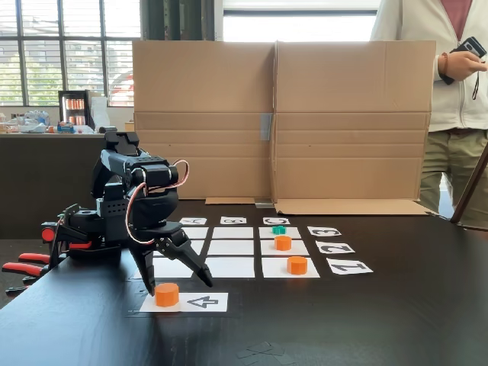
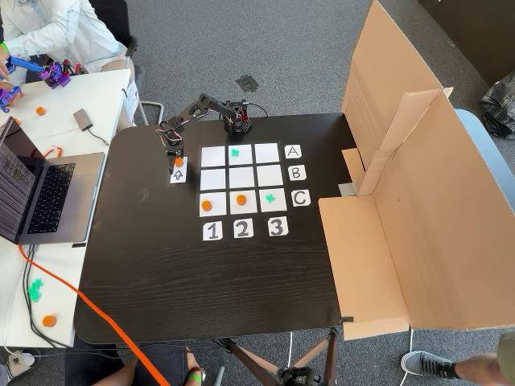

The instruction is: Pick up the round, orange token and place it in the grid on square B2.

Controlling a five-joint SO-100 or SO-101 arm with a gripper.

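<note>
Jaws (image 1: 178,280) spread apart straddling the round, orange token (image 1: 167,294) on the arrow card (image 1: 200,302) lower left of a fixed view, square B2 (image 1: 232,247) bare at mid-frame on the black bench (image 1: 366,320).

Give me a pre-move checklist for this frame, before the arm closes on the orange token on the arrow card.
1. Orange token sits on the arrow card: ok.
2. Gripper open, fingers either side of the token in a fixed view: ok.
3. Fingers low enough to grip it: cannot tell.
4. Square B2 free of tokens: ok.
5. Grid squares lie flat and aligned: ok.
6. Row C already holds two orange tokens and a teal token; path to B2 clear of them: cannot tell.
</note>
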